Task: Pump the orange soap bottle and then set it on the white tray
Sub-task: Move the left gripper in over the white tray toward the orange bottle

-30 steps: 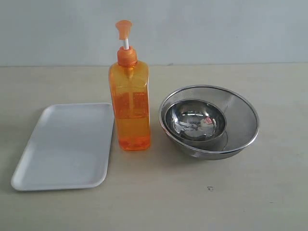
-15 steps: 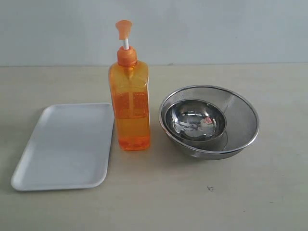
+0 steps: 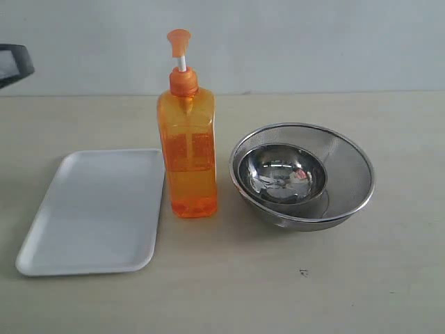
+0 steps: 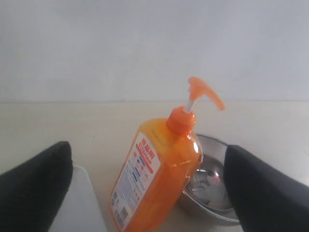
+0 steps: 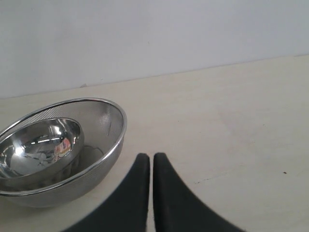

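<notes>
Left tool stands wide and empty facing the orange soap bottle, right tool pinched together.

A white label on one face of the orange soap bottle carries a red heading above rows of small print, all too blurred to read.

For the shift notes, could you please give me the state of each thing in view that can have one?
white tray: lying flat, nothing on it.
orange soap bottle: upright beside the white tray, pump head raised, not held.
mesh steel bowl: upright, holds the small steel bowl.
small steel bowl: upright, empty.
left claw: open, off the bottle.
right claw: shut, empty.
</notes>
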`<state>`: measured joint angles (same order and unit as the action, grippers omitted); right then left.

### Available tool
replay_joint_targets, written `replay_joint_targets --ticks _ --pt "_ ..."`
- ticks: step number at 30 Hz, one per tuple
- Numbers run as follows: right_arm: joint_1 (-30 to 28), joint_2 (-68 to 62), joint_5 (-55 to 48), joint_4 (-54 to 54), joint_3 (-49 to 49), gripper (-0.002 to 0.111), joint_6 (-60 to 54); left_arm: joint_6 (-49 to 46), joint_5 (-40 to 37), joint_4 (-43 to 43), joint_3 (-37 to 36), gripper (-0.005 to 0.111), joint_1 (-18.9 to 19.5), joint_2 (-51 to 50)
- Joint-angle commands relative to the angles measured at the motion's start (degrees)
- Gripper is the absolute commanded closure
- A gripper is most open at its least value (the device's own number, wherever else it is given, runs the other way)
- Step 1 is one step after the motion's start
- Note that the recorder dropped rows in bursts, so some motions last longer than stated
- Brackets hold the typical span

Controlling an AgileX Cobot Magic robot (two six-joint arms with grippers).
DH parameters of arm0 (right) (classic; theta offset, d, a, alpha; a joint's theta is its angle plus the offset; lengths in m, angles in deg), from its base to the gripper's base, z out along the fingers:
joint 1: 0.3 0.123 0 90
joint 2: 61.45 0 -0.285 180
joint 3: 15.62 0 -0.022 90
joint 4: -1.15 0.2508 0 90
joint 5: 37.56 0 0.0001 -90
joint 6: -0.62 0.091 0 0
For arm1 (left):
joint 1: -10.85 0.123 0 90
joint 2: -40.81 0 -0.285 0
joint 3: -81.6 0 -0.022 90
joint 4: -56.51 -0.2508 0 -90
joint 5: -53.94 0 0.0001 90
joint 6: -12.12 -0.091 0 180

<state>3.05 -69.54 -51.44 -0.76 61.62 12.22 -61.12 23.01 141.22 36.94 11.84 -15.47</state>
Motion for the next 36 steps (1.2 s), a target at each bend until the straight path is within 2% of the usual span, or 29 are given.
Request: replay_joint_targets --ticks 1,5,11,17,20,31,36 --pt "0.13 0.31 0.6 -0.04 -0.02 0.108 0.0 -5.69 -5.11 7.83 -0.52 0.027 -0.15 -8.45" --pt "0.13 0.31 0.6 -0.04 -0.02 0.108 0.0 -8.9 -7.39 11.99 -0.6 0.027 -0.16 -14.41" --pt "0.13 0.31 0.6 -0.04 -0.02 0.108 0.0 -15.18 -8.84 13.07 -1.12 0.027 -0.3 -19.75" --pt "0.13 0.31 0.6 -0.04 -0.02 0.108 0.0 -25.46 -7.65 15.24 -2.87 0.027 -3.44 -21.31" --pt "0.13 0.31 0.6 -0.04 -0.02 0.108 0.0 -26.73 -4.45 15.24 -3.36 0.027 -5.16 -21.31" --pt "0.13 0.31 0.6 -0.04 -0.02 0.108 0.0 -26.87 -4.1 15.24 -5.4 0.027 -10.34 -21.31" --pt "0.13 0.31 0.01 -0.04 -0.02 0.108 0.0 -28.34 3.01 15.24 -6.78 0.029 -12.88 -21.31"
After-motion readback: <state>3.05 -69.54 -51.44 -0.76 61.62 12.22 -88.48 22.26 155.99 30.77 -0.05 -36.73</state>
